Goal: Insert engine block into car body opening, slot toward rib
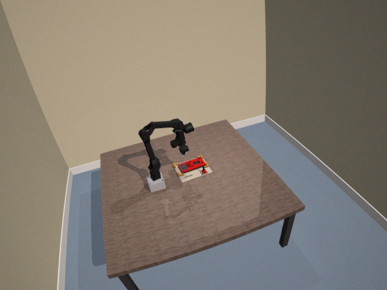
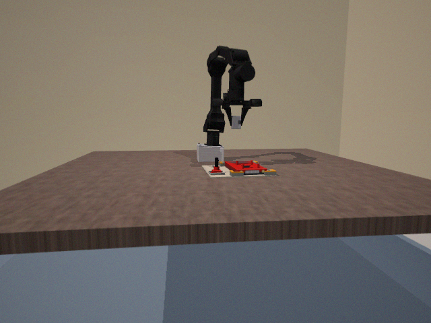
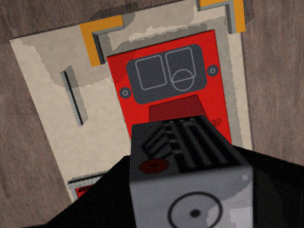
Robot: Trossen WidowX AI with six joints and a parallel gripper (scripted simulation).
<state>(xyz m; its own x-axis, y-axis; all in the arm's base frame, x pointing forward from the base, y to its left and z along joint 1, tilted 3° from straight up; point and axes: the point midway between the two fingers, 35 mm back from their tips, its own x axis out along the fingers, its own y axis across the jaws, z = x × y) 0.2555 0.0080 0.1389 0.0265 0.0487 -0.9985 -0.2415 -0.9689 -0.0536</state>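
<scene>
The pincer (image 2: 236,120) is shown closed on the grey engine block (image 2: 236,122), which is held in the air well above the red car body (image 2: 245,165). The car body lies flat on a pale base plate (image 1: 191,177) with orange corner brackets (image 3: 101,35), on the brown desk (image 1: 218,202), just beside the arm's grey pedestal (image 1: 161,186).

In the wrist view the engine block (image 3: 187,163) fills the lower foreground — its ribbed dark face and a circular mark on its grey side are visible, while the fingers themselves show on both sides of it. Beyond the block lies the car body (image 3: 216,102), with a dark grey panel (image 3: 166,73) outlined in white and a darker red recess (image 3: 178,108) just below it, partly covered by the block. Whether this recess is the opening, and where the rib lies, cannot be told from these views.

The step in hand is judged to be carriage and alignment ahead of insertion. Several faults are possible from here:

- The slot side may be turned away from the rib, since the block's orientation is hard to verify while it hides the target.
- A tilted block may jam at the edge of the opening and be left proud rather than fully seated.
- A slip in the grip may be caused by a downward push against a misaligned edge.
- On withdrawal, the car body or the small red upright part (image 2: 216,168) beside it may be brushed if the fingers are not raised straight up.
</scene>
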